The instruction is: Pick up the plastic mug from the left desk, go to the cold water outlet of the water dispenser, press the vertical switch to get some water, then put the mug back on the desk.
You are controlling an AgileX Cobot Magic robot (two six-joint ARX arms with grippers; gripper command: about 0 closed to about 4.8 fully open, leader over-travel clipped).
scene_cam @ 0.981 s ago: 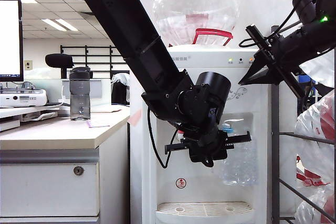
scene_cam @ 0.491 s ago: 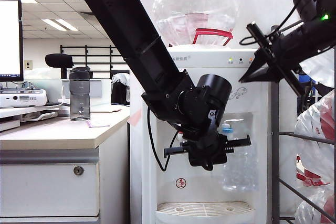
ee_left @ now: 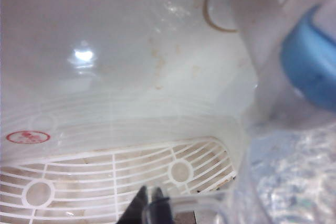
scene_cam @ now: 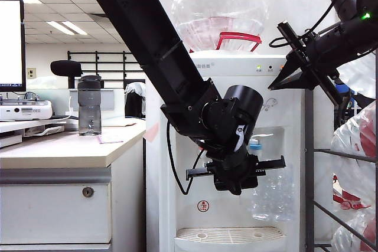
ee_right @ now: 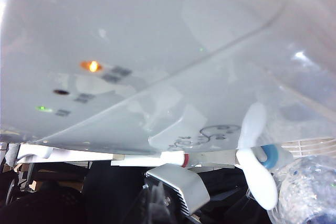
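Note:
My left gripper (scene_cam: 236, 176) reaches across to the water dispenser (scene_cam: 233, 66) and is shut on the thin handle (ee_left: 157, 205) of the clear plastic mug (scene_cam: 273, 194). The mug (ee_left: 286, 179) hangs over the slotted drip tray (ee_left: 100, 179), just below the cold water outlet (scene_cam: 255, 144) with its blue collar (ee_left: 310, 69). The vertical switch (ee_right: 257, 153) is a white lever above the mug's rim (ee_right: 310, 192). My right gripper (scene_cam: 273, 88) hovers beside the indicator lights, jaws together, apart from the switch. The left desk (scene_cam: 65, 149) stands at the left.
A dark grey bottle (scene_cam: 90, 105), a monitor (scene_cam: 12, 42) and papers are on the desk. The red-collared tap (ee_right: 184, 159) sits beside the blue one. A big clear bottle (scene_cam: 218, 4) tops the dispenser. A metal rack with bags (scene_cam: 354, 163) stands right.
The left gripper and the mug have dipped slightly under the blue-collared tap. The right gripper has stayed almost where it was.

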